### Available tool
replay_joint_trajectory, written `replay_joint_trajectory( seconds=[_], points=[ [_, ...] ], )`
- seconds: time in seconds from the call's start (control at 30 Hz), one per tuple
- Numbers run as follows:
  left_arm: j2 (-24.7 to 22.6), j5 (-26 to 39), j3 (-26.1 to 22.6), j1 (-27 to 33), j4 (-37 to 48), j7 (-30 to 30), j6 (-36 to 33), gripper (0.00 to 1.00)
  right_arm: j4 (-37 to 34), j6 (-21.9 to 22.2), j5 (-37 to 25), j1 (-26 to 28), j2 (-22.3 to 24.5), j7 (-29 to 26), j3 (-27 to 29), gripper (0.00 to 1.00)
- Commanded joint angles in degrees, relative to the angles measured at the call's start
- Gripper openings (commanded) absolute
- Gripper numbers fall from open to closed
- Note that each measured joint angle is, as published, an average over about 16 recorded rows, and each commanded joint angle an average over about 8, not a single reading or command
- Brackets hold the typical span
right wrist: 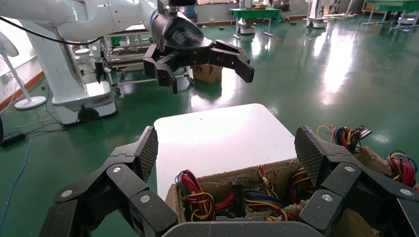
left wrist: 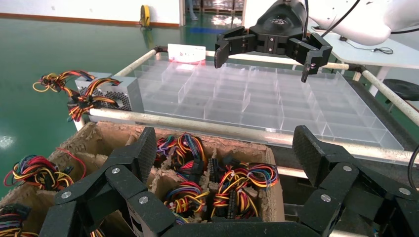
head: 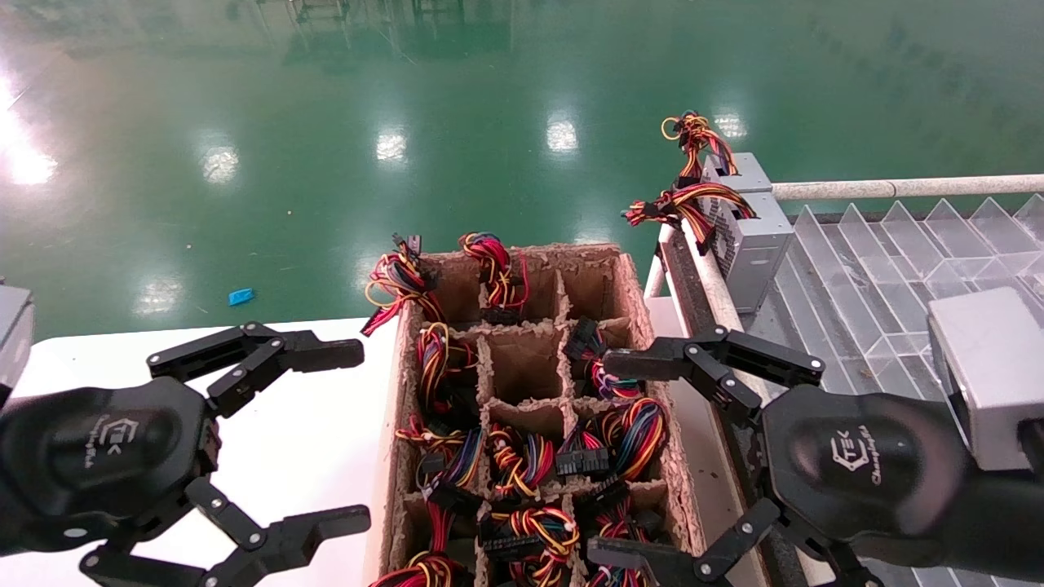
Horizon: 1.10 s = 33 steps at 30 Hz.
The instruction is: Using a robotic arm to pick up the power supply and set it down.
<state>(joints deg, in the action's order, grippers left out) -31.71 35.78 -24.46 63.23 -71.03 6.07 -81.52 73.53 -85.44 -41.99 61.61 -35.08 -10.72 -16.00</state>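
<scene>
A brown cardboard crate (head: 630, 287) with cell dividers holds several red, yellow and black wire bundles (head: 628, 428); whatever lies below the bundles is hidden. Two grey power supplies (head: 754, 236) with wire bundles stand on end at the far left corner of the clear tray (head: 881, 269); both of them (left wrist: 116, 94) show in the left wrist view. My left gripper (head: 347, 436) (left wrist: 225, 148) hovers open over the white table, left of the crate. My right gripper (head: 612, 458) (right wrist: 227, 148) hovers open above the crate's right wall. Neither holds anything.
The white table (head: 310, 424) lies left of the crate. The clear partitioned tray (left wrist: 257, 98) sits in a white tube frame (head: 897, 187) on the right. One middle cell (head: 522, 367) of the crate is bare. Green floor lies beyond.
</scene>
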Motion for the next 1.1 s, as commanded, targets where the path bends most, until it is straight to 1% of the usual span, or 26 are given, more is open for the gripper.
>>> replay_joint_trajectory(
  seconds=[0.03,0.43,0.7,0.8,0.9,1.0,1.1],
  points=[
    [0.0,0.0,0.0,0.0,0.0,0.0,0.0,1.00,0.0,0.0,0.0,0.0,0.0,0.0,0.0,1.00],
    [0.0,0.0,0.0,0.0,0.0,0.0,0.0,0.99,0.0,0.0,0.0,0.0,0.0,0.0,0.0,1.00],
    [0.0,0.0,0.0,0.0,0.0,0.0,0.0,0.00,0.1,0.3,0.0,0.0,0.0,0.4,0.2,1.00],
    [0.0,0.0,0.0,0.0,0.0,0.0,0.0,0.00,0.2,1.4,-0.5,0.1,0.0,0.9,0.5,1.00],
    [0.0,0.0,0.0,0.0,0.0,0.0,0.0,0.00,0.7,4.1,-2.4,0.8,-0.7,1.8,0.6,1.00],
    [0.0,0.0,0.0,0.0,0.0,0.0,0.0,0.00,1.5,8.4,-6.0,1.9,-2.4,2.5,0.0,1.00],
    [0.0,0.0,0.0,0.0,0.0,0.0,0.0,0.00,1.9,13.4,-10.6,3.4,-5.3,3.3,-1.3,1.00]
  ],
)
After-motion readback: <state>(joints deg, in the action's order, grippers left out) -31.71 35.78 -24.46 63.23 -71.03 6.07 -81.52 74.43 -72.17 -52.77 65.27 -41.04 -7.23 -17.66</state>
